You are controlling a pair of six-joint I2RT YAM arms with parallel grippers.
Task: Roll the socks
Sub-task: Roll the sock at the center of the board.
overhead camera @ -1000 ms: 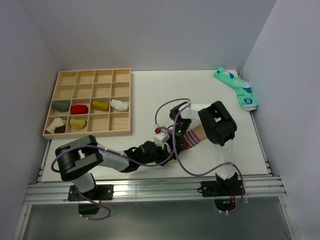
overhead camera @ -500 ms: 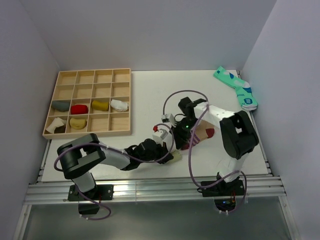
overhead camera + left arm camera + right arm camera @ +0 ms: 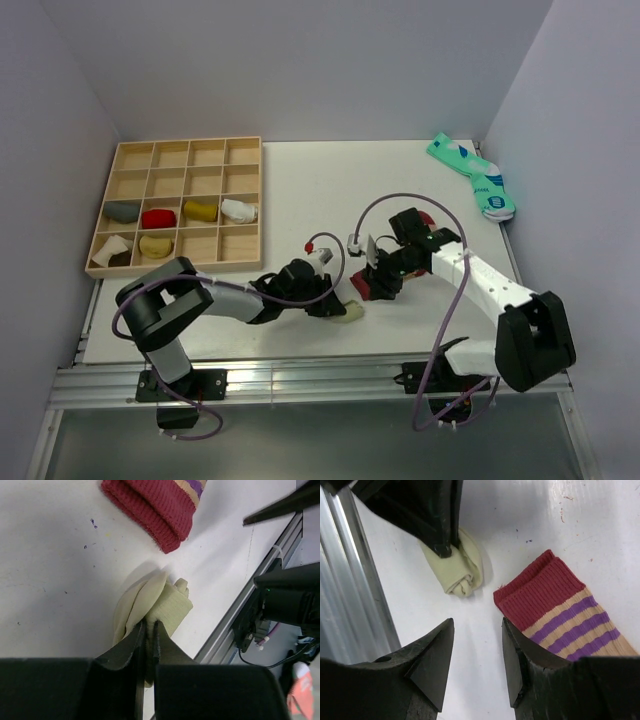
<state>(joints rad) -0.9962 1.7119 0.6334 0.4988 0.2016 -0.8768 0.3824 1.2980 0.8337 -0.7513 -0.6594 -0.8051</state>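
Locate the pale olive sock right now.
Top view: pale olive sock lies near the table's front edge, pinched in the left gripper, just left of the striped sock's maroon cuff.

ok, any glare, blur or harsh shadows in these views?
Top external: even, diffuse light on the table, soft shadows, sharp. Left wrist: left gripper near-black and soft in the foreground; pale sock in focus with a faint shadow. Right wrist: striped sock ribbing crisp, mild sheen on the aluminium rail, right gripper a dark silhouette.
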